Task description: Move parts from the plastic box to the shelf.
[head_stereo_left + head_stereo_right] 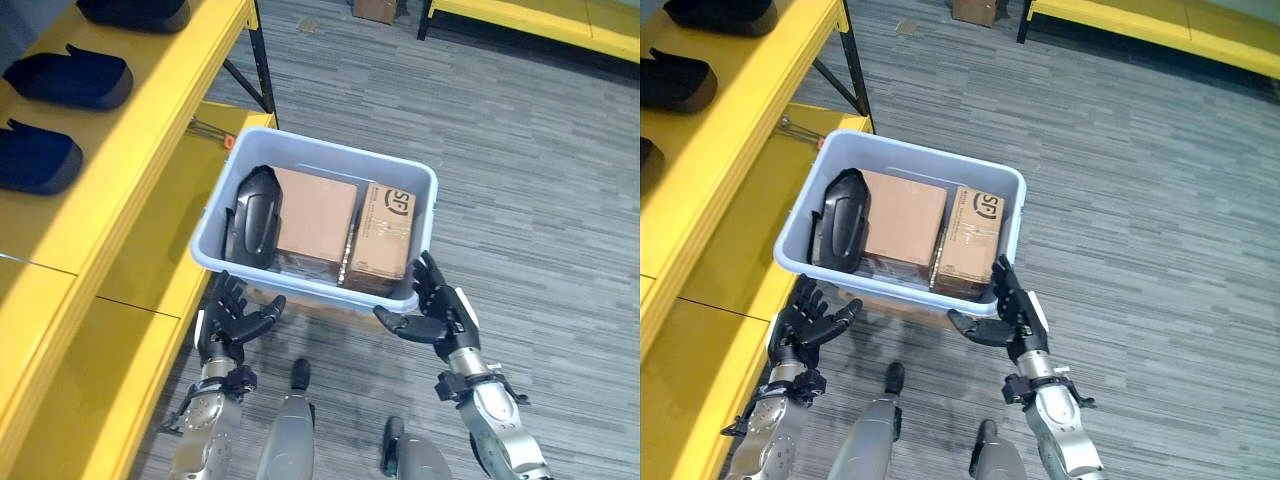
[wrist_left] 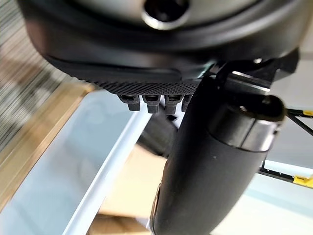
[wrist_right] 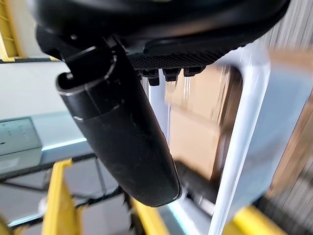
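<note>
Pale blue plastic box (image 1: 420, 190) holding two cardboard cartons (image 1: 314, 215) and one black part (image 1: 255, 215), which lies on the side toward the yellow shelf (image 1: 130, 150). Left hand (image 1: 232, 318) and right hand (image 1: 437, 308) sit just below the box's near rim, at opposite corners, fingers spread and straight, grasping nothing. Dark parts (image 1: 70, 78) rest on the shelf beyond the left hand.

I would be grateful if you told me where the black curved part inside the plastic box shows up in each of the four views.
Left eye view: black curved part at the plastic box's left end, against the larger cardboard box.
Right eye view: same spot, shelf-side end.
Left wrist view: dark shape past the box's white rim.
Right wrist view: I cannot pick it out for certain.
Shared landmark: the box's pale rim.
</note>
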Controlling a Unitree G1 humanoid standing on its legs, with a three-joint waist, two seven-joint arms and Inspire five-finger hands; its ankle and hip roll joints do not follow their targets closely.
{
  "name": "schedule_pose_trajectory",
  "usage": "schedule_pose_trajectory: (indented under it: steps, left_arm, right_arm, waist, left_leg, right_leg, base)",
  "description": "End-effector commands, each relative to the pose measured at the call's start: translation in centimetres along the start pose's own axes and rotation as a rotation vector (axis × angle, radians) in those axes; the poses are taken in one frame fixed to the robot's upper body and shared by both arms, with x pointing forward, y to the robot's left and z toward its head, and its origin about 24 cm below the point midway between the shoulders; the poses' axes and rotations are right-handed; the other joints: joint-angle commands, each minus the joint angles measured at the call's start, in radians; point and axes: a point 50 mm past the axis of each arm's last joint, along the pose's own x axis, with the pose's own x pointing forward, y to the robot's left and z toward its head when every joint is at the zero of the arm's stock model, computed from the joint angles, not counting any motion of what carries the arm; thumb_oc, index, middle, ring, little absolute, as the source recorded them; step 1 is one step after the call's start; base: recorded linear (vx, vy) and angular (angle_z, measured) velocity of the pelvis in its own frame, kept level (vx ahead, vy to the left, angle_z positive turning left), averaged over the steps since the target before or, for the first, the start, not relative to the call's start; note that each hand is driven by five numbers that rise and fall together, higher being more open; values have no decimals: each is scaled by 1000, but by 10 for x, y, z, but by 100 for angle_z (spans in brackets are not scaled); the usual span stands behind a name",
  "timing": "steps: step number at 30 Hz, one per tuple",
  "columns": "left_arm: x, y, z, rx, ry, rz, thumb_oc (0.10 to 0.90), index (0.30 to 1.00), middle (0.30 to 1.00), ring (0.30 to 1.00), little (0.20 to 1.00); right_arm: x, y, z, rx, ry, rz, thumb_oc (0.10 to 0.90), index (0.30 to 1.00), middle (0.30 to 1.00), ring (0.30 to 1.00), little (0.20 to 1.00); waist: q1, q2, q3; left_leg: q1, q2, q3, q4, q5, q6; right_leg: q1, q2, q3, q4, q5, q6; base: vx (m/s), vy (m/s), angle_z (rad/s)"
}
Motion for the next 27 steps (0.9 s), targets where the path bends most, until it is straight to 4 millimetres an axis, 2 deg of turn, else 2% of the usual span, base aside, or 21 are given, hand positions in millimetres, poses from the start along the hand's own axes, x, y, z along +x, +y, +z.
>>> schedule_pose_trajectory:
  steps: [1,4,7,11,12,13,14,15,16,18,19,20,22,23,25,26,27]
  left_arm:
    - [-10,-6,33,-27,-179,-71,900,1000,1000,1000,1000]
    - [-9,-8,34,-26,-177,-79,900,1000,1000,1000,1000]
    - [-10,-8,31,-16,-162,-81,900,1000,1000,1000,1000]
    - [-8,-7,32,-1,-161,-82,900,1000,1000,1000,1000]
    - [-8,-7,33,4,-163,-84,900,1000,1000,1000,1000]
    - [-7,-7,33,13,-165,-90,900,1000,1000,1000,1000]
    - [-6,-7,33,26,-162,-90,900,1000,1000,1000,1000]
    - [-6,-7,33,26,-162,-90,900,1000,1000,1000,1000]
    - [-5,-7,33,61,-159,-100,900,1000,1000,1000,1000]
    - [-7,-5,31,60,-150,-94,900,1000,1000,1000,1000]
    - [-7,-5,31,60,-150,-94,900,1000,1000,1000,1000]
    - [-8,-4,31,58,-149,-91,900,1000,1000,1000,1000]
    - [-8,-3,30,40,-147,-86,900,1000,1000,1000,1000]
    - [-8,-1,32,30,-156,-74,900,1000,1000,1000,1000]
    - [-11,4,28,22,-140,-53,900,1000,1000,1000,1000]
    - [-13,3,25,18,-130,-56,900,1000,1000,1000,1000]
    - [-13,3,23,-2,-126,-62,900,1000,1000,1000,1000]
  right_arm:
    - [7,-2,47,-27,-240,18,900,1000,1000,1000,1000]
    - [7,-3,45,-44,-231,3,900,1000,1000,1000,1000]
    - [6,-4,46,-54,-232,9,900,1000,1000,1000,1000]
    - [13,2,50,-61,-248,35,900,1000,1000,1000,1000]
    - [14,3,51,-56,-251,40,900,1000,1000,1000,1000]
    - [16,6,52,-58,-256,52,900,1000,1000,1000,1000]
    - [17,10,51,-53,-257,63,900,1000,1000,1000,1000]
    - [17,10,51,-53,-257,63,900,1000,1000,1000,1000]
    - [16,17,47,-38,-241,93,900,1000,1000,1000,1000]
    - [15,18,44,-42,-227,98,900,1000,1000,1000,1000]
    - [15,18,44,-42,-227,99,900,1000,1000,1000,1000]
    - [14,18,42,-43,-216,98,900,1000,1000,1000,1000]
    - [16,16,41,-52,-210,99,900,1000,1000,1000,1000]
    - [19,17,45,-60,-222,113,900,1000,1000,1000,1000]
    - [17,18,45,-58,-220,133,900,1000,1000,1000,1000]
    - [16,18,43,-63,-211,133,900,1000,1000,1000,1000]
    - [16,14,45,-87,-218,132,900,1000,1000,1000,1000]
  waist:
    - [-8,1,-73]
    - [-18,-13,-75]
    - [-18,-34,-72]
    - [4,-70,-79]
    - [7,-75,-80]
    - [10,-80,-83]
    - [11,-79,-80]
    - [11,-79,-80]
    - [-12,-44,-59]
    - [-11,-29,-49]
    - [-12,-29,-48]
    - [-11,-30,-44]
    - [-17,-33,-45]
    - [-13,-47,-45]
    - [6,-59,-55]
    - [11,-61,-60]
    - [-6,-66,-77]
  left_leg:
    - [-23,126,-19,-2,12,-46]
    - [-33,114,2,25,-19,-29]
    - [-39,109,7,19,-21,-19]
    - [-36,88,10,30,-56,10]
    - [-31,78,12,32,-66,19]
    - [-22,57,21,38,-84,38]
    - [0,44,34,34,-99,61]
    - [0,44,34,34,-99,61]
    - [94,12,58,-50,-90,105]
    - [143,-5,80,-84,-98,120]
    - [146,-6,79,-87,-97,120]
    - [173,-7,93,-102,-103,119]
    - [193,-2,88,-142,-88,107]
    - [205,1,94,-172,-81,91]
    - [219,8,96,-179,-86,66]
    - [226,4,102,-181,-88,65]
    - [220,20,95,-201,-69,43]
  right_leg:
    - [31,-18,-48,-25,52,45]
    - [28,-34,-43,-49,83,62]
    - [24,-38,-45,-73,112,73]
    - [17,-55,-34,-84,155,94]
    - [13,-61,-29,-78,170,98]
    - [-1,-82,-25,-46,217,103]
    - [-43,-94,-7,40,286,100]
    - [-43,-94,-7,40,286,100]
    - [-155,-76,10,250,383,83]
    - [-184,-99,-71,302,374,83]
    - [-181,-99,-72,302,373,84]
    - [-181,-114,-110,286,358,83]
    - [-199,-74,-135,185,316,76]
    - [-215,-66,-170,25,307,78]
    - [-140,-72,-211,-121,309,84]
    - [-123,-88,-220,-119,325,91]
    - [-91,-24,-155,-190,310,80]
  base:
    - [63,145,3]
    - [62,145,-9]
    - [7,78,-10]
    - [28,89,-3]
    - [76,196,-7]
    - [90,313,-10]
    - [72,266,-13]
    - [88,583,-25]
    - [88,570,-25]
    - [98,418,-24]
    - [81,113,-31]
    - [76,45,-24]
    - [88,-19,-22]
    - [81,-125,-29]
    - [112,-141,-34]
    - [141,-171,-8]
    - [126,-144,25]
